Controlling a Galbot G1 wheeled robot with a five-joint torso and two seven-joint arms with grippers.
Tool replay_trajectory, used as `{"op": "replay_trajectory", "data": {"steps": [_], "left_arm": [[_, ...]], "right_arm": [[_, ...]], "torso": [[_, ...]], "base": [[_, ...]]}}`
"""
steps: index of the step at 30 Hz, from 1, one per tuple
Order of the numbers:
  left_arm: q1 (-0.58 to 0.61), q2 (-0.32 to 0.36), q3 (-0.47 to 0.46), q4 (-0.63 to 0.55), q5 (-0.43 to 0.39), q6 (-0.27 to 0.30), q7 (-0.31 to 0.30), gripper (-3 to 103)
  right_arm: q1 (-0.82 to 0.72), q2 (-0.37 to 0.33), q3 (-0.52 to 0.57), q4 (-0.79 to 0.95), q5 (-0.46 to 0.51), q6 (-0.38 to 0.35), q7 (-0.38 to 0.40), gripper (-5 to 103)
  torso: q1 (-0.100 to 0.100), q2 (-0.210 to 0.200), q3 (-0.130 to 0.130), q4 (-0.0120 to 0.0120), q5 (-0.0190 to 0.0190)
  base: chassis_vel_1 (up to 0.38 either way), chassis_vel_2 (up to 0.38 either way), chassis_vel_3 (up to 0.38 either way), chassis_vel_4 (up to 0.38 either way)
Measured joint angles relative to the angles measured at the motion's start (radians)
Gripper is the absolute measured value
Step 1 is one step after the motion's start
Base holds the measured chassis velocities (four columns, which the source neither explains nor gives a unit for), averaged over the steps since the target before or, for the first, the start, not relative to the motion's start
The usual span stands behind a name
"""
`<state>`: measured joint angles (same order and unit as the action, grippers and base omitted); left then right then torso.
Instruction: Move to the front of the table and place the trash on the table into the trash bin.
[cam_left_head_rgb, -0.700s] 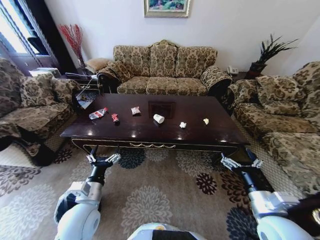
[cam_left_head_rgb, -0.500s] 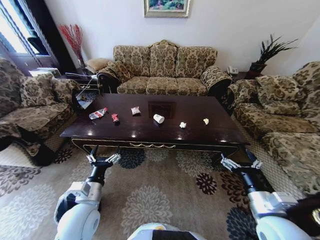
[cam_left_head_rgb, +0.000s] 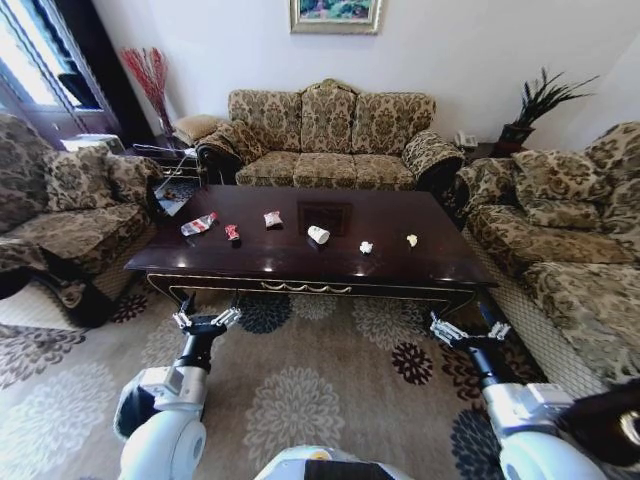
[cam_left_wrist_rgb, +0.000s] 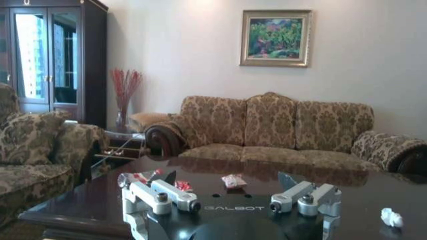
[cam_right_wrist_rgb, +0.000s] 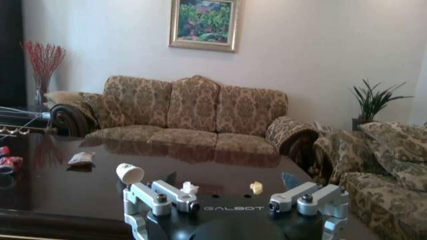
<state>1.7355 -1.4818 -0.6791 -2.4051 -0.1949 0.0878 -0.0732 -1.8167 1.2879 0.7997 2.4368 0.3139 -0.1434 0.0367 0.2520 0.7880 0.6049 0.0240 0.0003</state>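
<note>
Six bits of trash lay on the table (cam_left_head_rgb: 400, 268), left to right: bottle (cam_left_head_rgb: 198, 224), red wrapper (cam_left_head_rgb: 231, 233), packet (cam_left_head_rgb: 272, 219), cup (cam_left_head_rgb: 318, 235), two wads (cam_left_head_rgb: 366, 247). The bin (cam_left_head_rgb: 172, 200) stood off the table's far left corner. Left gripper (cam_left_head_rgb: 205, 321) and right gripper (cam_left_head_rgb: 465, 332) hung spread and empty before the near edge.

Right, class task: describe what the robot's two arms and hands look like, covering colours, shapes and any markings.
Both arms have rounded white shells near the shoulder, grey wrist blocks, then slim black forearms. The left hand and right hand are alike: two silver-grey metal fingers with pointed dark tips, mounted on a black base. The wrist views show GALBOT printed in pale letters on that black base. No loose cables are visible.
</note>
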Motion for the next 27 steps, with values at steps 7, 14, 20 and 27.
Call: {"op": "replay_trajectory", "data": {"steps": [7,14,20,27], "left_arm": [[-0.002,0.001,-0.001,0.003,-0.001,-0.003,0.001,100],[0.007,0.004,-0.006,0.007,-0.003,-0.017,0.003,100],[0.008,0.005,-0.004,0.010,0.001,-0.018,0.006,100],[0.013,0.001,-0.005,0.009,0.008,-0.025,0.007,100]], "right_arm": [[0.007,-0.002,-0.003,-0.007,-0.004,0.008,0.003,100],[0.003,0.017,-0.022,-0.001,-0.055,0.009,-0.012,100],[0.003,0.024,-0.028,0.000,-0.085,0.014,-0.012,100],[-0.001,0.031,-0.039,-0.008,-0.109,0.029,-0.016,100]], "torso": [[-0.001,0.000,0.000,-0.0002,0.0001],[0.001,0.000,0.000,0.0000,0.0000],[0.000,0.000,0.000,0.0000,0.0000],[0.000,0.000,0.000,-0.0001,0.0001]], "base": [[0.070,-0.080,-0.083,0.074],[0.000,0.000,0.000,0.000],[0.000,0.000,0.000,0.000],[0.039,0.028,-0.027,-0.026]]}}
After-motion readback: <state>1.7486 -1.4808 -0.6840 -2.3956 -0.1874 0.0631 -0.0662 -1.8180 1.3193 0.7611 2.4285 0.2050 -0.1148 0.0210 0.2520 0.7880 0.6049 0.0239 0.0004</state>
